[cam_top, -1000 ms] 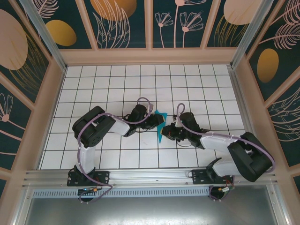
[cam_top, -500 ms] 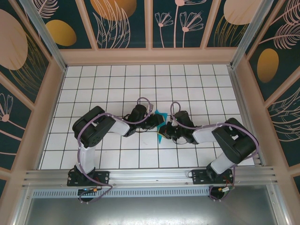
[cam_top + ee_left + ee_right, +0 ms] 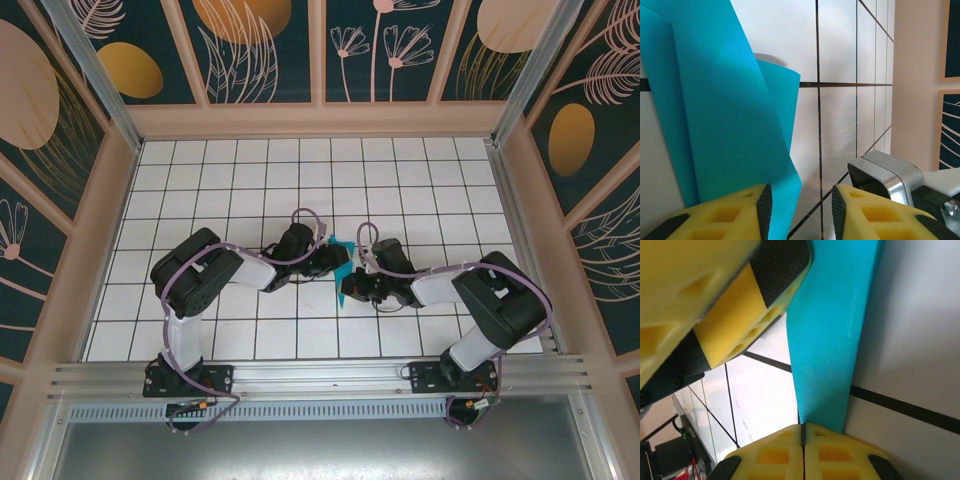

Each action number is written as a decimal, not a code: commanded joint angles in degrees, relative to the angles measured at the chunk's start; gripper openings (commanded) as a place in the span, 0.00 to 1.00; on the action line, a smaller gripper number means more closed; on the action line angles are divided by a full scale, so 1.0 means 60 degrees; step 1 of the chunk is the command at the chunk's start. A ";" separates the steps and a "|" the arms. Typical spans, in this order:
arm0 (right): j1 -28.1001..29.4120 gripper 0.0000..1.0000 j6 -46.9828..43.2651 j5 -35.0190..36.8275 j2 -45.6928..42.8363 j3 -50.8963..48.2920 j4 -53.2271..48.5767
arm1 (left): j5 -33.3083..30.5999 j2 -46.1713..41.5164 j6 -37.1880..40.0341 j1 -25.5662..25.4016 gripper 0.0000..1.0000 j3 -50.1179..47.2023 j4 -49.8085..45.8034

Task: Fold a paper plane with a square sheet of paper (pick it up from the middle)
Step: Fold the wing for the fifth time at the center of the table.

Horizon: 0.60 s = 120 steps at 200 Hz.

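While right jaws pinch its edge, one folded teal sheet (image 3: 725, 125), left jaws parted beside it.

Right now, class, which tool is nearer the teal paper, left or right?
Right. The right tool is shut on the teal paper, pinching its edge. The left tool stands open alongside the paper, one finger next to it; contact unclear.
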 commanded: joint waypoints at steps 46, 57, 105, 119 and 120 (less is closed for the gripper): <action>-0.0033 0.08 -0.0944 -0.0154 0.0136 -0.0145 -0.1882 | -0.0355 -0.1028 0.0319 -0.0066 0.41 -0.0153 -0.0634; -0.0018 0.08 -0.1055 -0.0278 0.0118 -0.0170 -0.1870 | -0.0650 -0.1518 0.0766 -0.0065 0.42 -0.0109 -0.1091; -0.0031 0.08 -0.1569 -0.0597 0.0242 0.0000 -0.1909 | -0.1731 -0.2777 0.1544 -0.0066 0.37 -0.0333 -0.2055; -0.0031 0.09 -0.1592 -0.0728 0.0351 0.0036 -0.1840 | -0.1481 -0.2534 0.1538 -0.0058 0.33 -0.0242 -0.2096; -0.0030 0.09 -0.1593 -0.0731 0.0361 0.0041 -0.1833 | -0.1469 -0.2509 0.1529 -0.0062 0.32 -0.0241 -0.2082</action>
